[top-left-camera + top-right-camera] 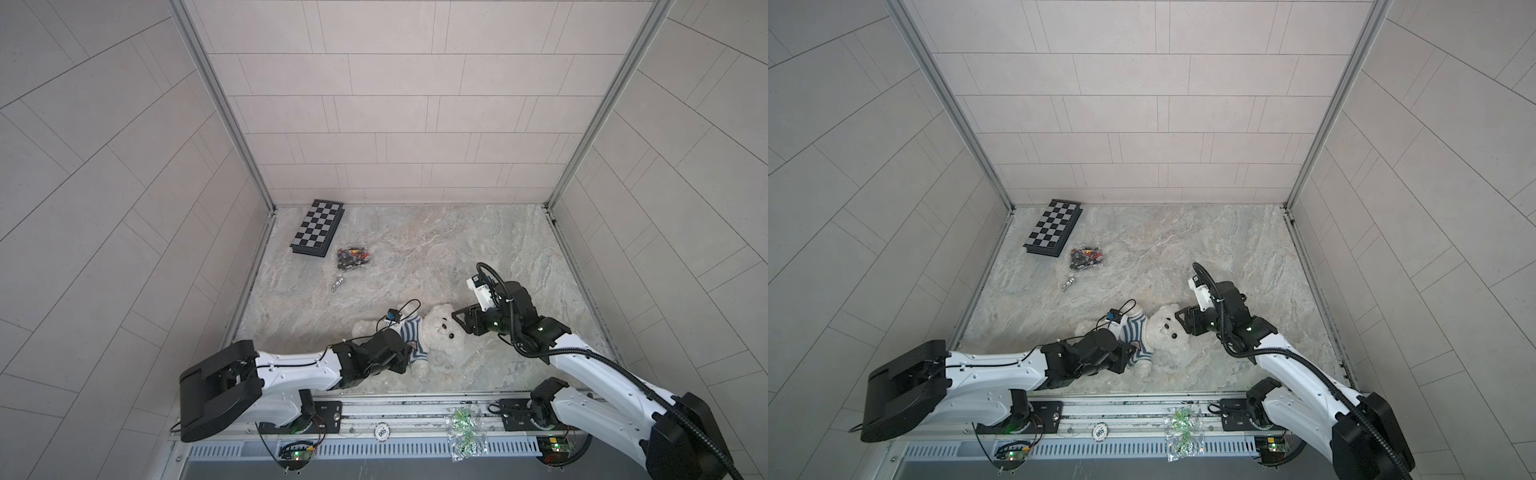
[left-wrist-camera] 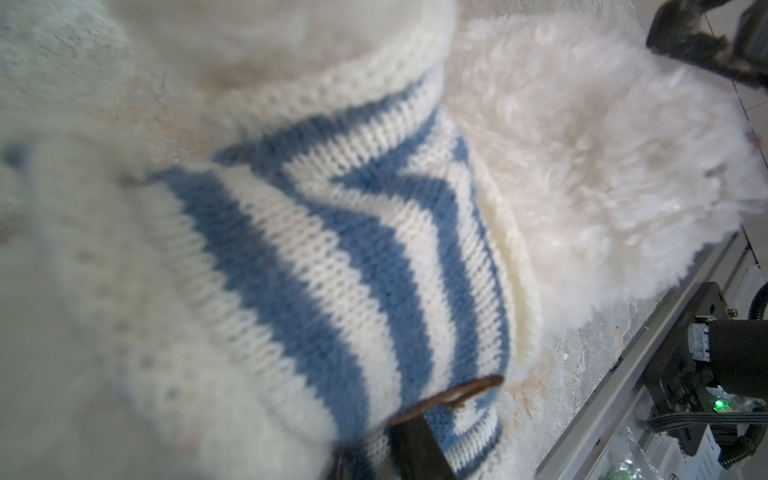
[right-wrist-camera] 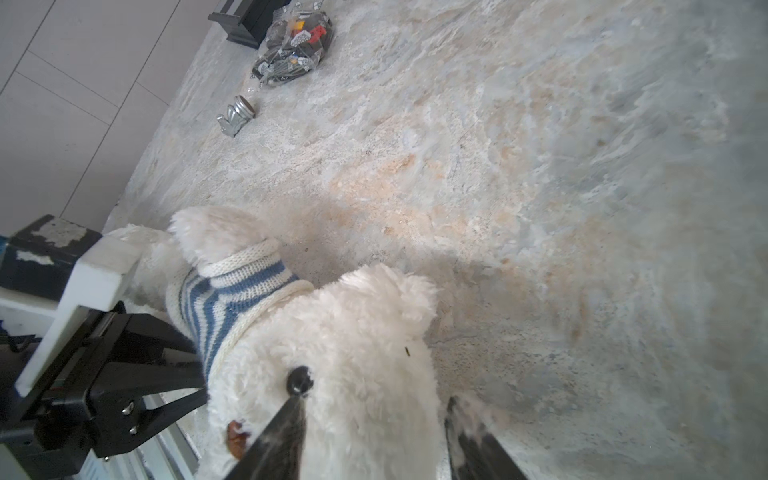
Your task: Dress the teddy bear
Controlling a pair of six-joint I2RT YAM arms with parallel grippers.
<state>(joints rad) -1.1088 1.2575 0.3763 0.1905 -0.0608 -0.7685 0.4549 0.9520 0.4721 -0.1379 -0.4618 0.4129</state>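
We find the bear lying near the desk's front edge, the sweater already on, collar at the neck, arms through. The right gripper stands open astride its head. The left gripper is at the hem and we cannot tell its grip, so we judge only straightening remains.

1. The teddy bear is fluffy white plush, with small dark eyes, a dark nose and round ears.
2. It lies face up on the table, at the lower middle of both top views, head toward the right.
3. A blue-and-white striped knitted sweater covers its torso; one paw pokes out of a ribbed cuff.
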